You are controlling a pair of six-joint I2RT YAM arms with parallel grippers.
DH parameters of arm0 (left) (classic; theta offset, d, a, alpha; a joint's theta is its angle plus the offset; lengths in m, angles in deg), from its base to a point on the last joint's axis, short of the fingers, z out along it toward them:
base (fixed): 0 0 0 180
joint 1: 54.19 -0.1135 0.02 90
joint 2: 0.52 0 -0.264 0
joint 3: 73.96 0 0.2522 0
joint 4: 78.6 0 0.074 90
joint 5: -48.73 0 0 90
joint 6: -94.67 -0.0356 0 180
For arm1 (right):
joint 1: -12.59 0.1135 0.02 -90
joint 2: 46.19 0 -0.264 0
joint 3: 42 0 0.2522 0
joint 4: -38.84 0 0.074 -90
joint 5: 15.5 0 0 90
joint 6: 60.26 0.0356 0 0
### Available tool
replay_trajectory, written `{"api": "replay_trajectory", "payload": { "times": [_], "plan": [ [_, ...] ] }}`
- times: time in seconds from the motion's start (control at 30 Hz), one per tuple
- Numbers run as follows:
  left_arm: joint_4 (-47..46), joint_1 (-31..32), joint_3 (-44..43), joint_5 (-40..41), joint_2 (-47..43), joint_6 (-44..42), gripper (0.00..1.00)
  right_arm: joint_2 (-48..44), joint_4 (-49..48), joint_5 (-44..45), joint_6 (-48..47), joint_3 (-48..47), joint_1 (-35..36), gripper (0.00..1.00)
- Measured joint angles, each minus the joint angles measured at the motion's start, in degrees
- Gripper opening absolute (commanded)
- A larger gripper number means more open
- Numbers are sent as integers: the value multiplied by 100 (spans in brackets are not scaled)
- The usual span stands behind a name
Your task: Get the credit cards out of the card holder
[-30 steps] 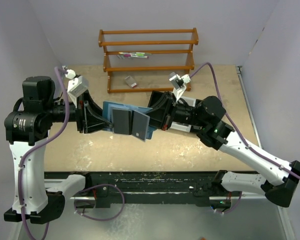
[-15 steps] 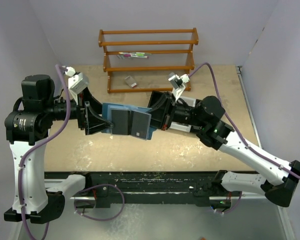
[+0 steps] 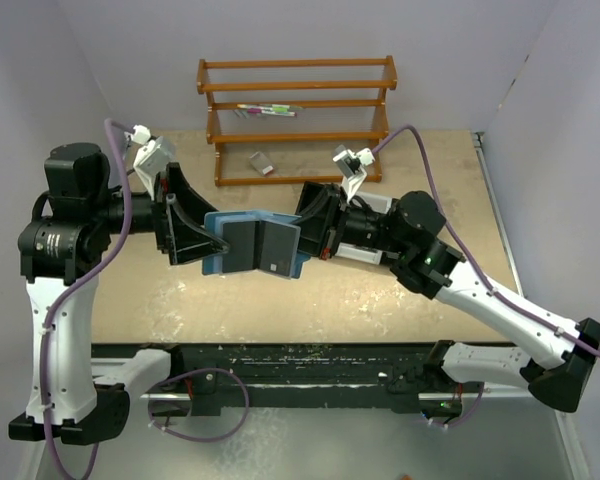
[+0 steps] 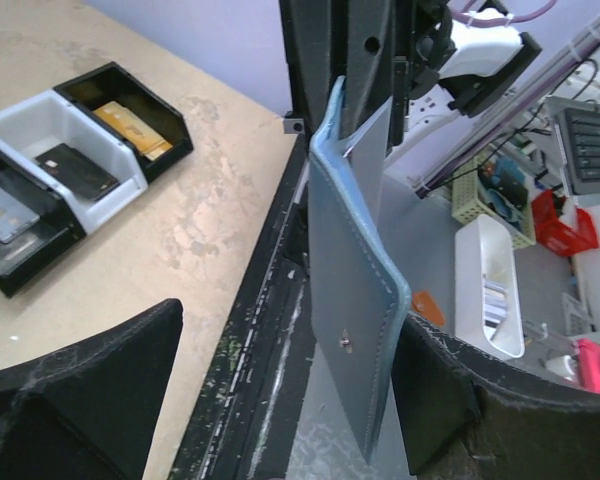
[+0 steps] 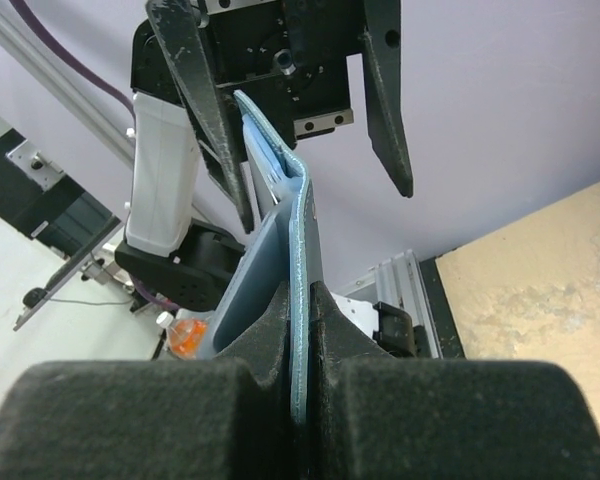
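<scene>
The teal-blue card holder (image 3: 212,266) hangs open in the air between both arms. Two dark credit cards (image 3: 242,245) show on its upper face. My right gripper (image 3: 305,242) is shut on the holder's right edge; in the right wrist view the blue edge (image 5: 300,300) sits pinched between the pads of my right gripper (image 5: 300,400). My left gripper (image 3: 218,245) stands open astride the holder's left end. In the left wrist view the holder (image 4: 355,300) is edge-on between the wide-apart fingers of my left gripper (image 4: 280,400), close against the right finger (image 4: 460,400).
A wooden rack (image 3: 295,135) with pens on a shelf stands at the back, with a small grey object (image 3: 262,163) behind its bottom rail. A black three-compartment tray (image 4: 170,125) with a white bin, dark cards and an orange-brown item lies right of my left gripper.
My left gripper has opened wide and let go of the card holder's left end. The right gripper kept its grip, and the holder barely moved.
</scene>
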Motion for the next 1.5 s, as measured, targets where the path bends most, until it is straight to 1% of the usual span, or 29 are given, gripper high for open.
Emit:
{"api": "replay_trajectory", "payload": {
  "times": [0.1,0.23,0.3,0.43,0.5,0.6,0.77,0.93,1.13,1.17,1.27,1.3,1.33,1.43,1.5],
  "plan": [
    [-111,0,85,-199,24,162,86,39,7,55,26,0,0,0],
    [-160,0,243,-210,-68,170,86,35,7,125,24,-2,0,0],
    [-201,0,365,-85,-166,170,84,37,11,129,28,-2,0,0],
    [-240,0,647,409,-341,160,81,114,2,122,92,-92,0,0],
    [-236,0,669,627,-339,140,80,192,-39,116,153,-118,0,0],
    [-238,0,669,748,-323,127,79,299,-57,118,223,-118,-2,0],
    [-219,0,669,682,-297,72,83,393,-46,127,278,-118,-2,0],
    [-122,0,669,509,-341,-37,83,396,-33,155,278,-118,0,0],
    [-20,0,737,509,-374,-197,75,396,76,264,273,-118,22,0],
    [-11,0,750,505,-367,-199,72,396,94,278,273,-118,26,0],
    [22,0,763,492,-315,-236,57,393,127,304,260,-118,37,0],
    [37,0,763,490,-299,-245,50,391,133,306,256,-118,37,3],
    [59,0,763,492,-282,-267,45,387,144,323,249,-116,37,9],
    [146,0,761,492,-234,-328,33,334,264,409,214,-90,37,38],
    [192,0,739,496,-192,-332,29,264,409,413,229,-61,33,53]
  ]
}}
